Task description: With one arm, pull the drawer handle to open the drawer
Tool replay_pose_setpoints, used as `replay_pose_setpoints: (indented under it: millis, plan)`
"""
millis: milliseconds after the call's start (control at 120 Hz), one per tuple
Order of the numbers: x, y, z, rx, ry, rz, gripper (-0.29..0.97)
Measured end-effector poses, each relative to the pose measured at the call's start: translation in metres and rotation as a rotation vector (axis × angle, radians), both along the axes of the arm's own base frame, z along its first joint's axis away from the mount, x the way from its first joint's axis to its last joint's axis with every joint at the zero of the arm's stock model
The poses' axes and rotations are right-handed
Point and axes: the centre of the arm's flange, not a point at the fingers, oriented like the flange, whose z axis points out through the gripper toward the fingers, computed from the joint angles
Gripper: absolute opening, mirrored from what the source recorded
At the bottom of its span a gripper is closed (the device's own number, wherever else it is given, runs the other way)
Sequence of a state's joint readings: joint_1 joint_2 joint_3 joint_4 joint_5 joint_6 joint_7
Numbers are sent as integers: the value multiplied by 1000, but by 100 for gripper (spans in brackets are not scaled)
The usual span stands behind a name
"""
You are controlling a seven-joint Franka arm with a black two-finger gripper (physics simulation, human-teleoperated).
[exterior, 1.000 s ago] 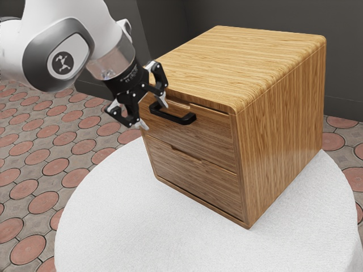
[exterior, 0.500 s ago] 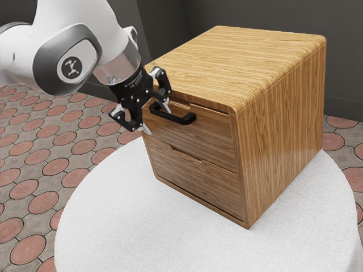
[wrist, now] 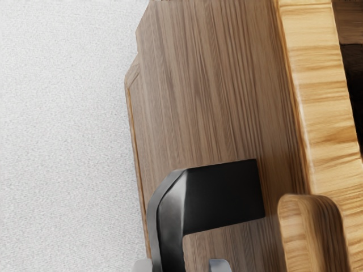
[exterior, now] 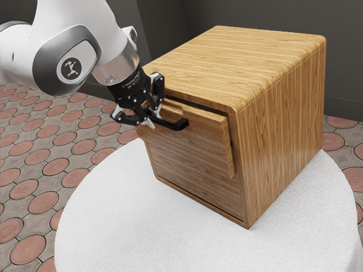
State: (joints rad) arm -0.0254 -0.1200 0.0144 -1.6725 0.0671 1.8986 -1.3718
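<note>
Holding the black handle (exterior: 173,121) with my gripper (exterior: 148,113) clenched on it, I see the top drawer (exterior: 195,135) standing partly out of the wooden cabinet (exterior: 255,62) on the white table (exterior: 142,226).

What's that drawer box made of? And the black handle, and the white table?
The cabinet looks like wood or wood veneer, smooth and a little glossy, with striped grain running across every face. The handle is plain black and faintly shiny, maybe painted metal or plastic; the look leaves that open. The table is white, matte and grainy, like cloth or rough stone.
</note>
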Motion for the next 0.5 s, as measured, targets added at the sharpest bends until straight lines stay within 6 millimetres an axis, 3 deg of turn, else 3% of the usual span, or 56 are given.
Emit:
replay_pose_setpoints:
  millis: [208,500]
  plan:
    - [-5,1,-1,12,7,-12,-7]
    - [-31,7,2,18,9,-13,-11]
